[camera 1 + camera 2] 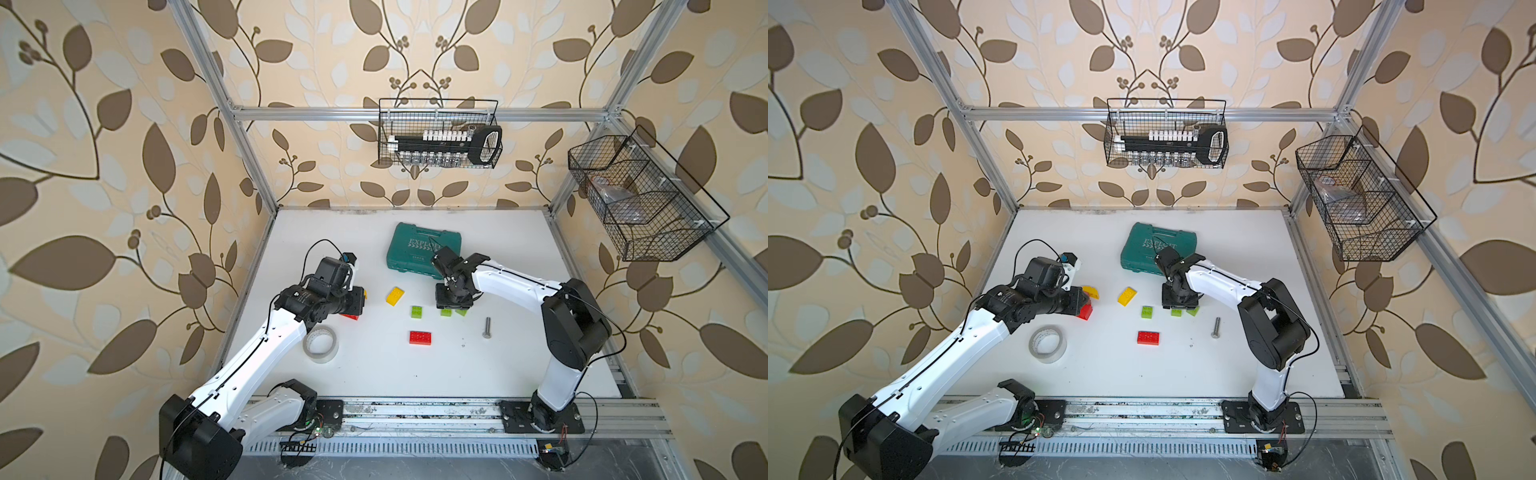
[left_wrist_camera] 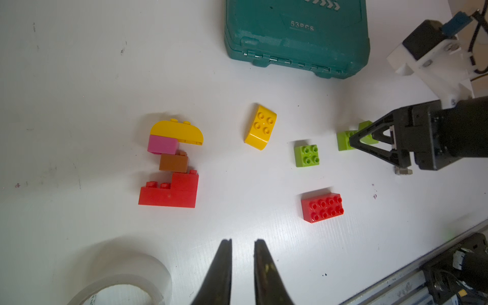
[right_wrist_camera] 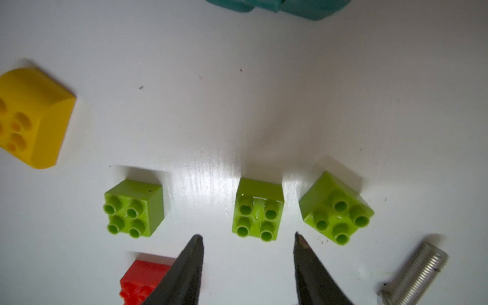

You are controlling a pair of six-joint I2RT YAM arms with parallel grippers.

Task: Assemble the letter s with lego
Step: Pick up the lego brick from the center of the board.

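Right gripper jaws part-spread, empty, by middle green brick; left gripper slightly open, empty. Free table at 6 o'clock of red brick.

1. A robotics lab cell is indicated: a left arm and a right arm are bolted to an aluminium rail along the near edge of a white table.
2. The table is enclosed by an aluminium frame backed with leaf wallpaper.
3. Wire baskets are hung on the frame.
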